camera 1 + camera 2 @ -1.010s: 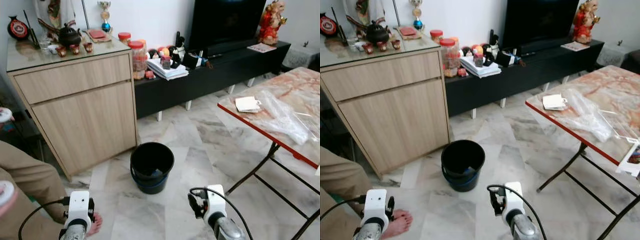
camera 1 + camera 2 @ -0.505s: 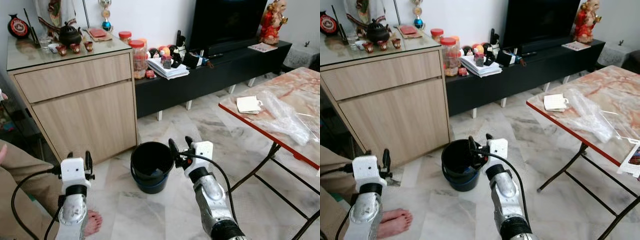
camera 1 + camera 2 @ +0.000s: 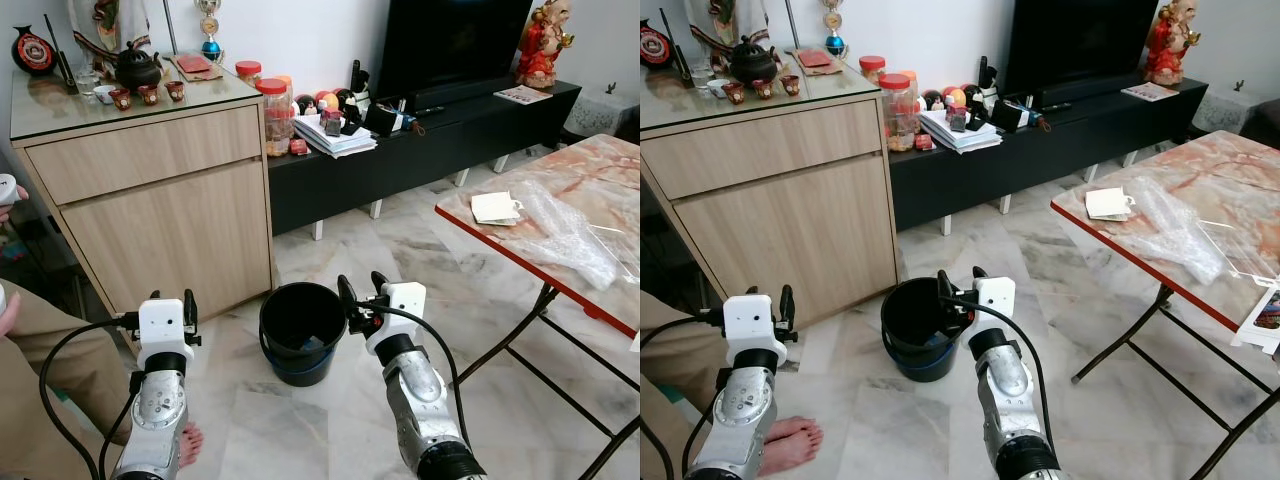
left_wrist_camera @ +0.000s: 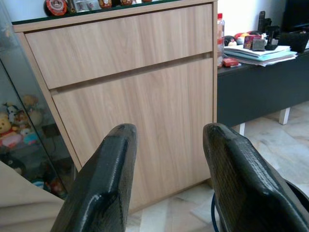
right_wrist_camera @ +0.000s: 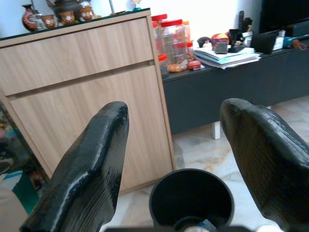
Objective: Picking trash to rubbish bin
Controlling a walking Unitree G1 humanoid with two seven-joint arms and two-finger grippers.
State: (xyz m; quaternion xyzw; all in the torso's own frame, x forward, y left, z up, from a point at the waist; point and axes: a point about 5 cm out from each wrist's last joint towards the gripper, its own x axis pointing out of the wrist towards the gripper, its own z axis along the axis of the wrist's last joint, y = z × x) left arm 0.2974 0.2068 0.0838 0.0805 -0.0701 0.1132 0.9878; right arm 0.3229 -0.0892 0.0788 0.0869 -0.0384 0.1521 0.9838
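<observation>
A black rubbish bin (image 3: 303,330) with a blue base stands on the marble floor in front of me. My right gripper (image 3: 360,289) is held up beside its right rim, open and empty; the right wrist view looks down at the bin (image 5: 190,195) between its fingers. My left gripper (image 3: 172,299) is raised to the bin's left, facing the wooden cabinet (image 4: 135,106), open with nothing in it. On the folding table (image 3: 480,240) at the right lie a white paper packet (image 3: 495,208) and a crumpled clear plastic bag (image 3: 570,235).
The wooden cabinet (image 3: 160,210) stands behind the bin to the left. A low black TV bench (image 3: 420,150) runs along the wall. A person's leg (image 3: 40,400) and bare foot (image 3: 190,445) are at the lower left. The table's black legs (image 3: 560,370) cross at the right.
Both arms have risen from the bottom edge into view. The right gripper now sits by the bin's rim; the left has lifted a little further in the last half second.
</observation>
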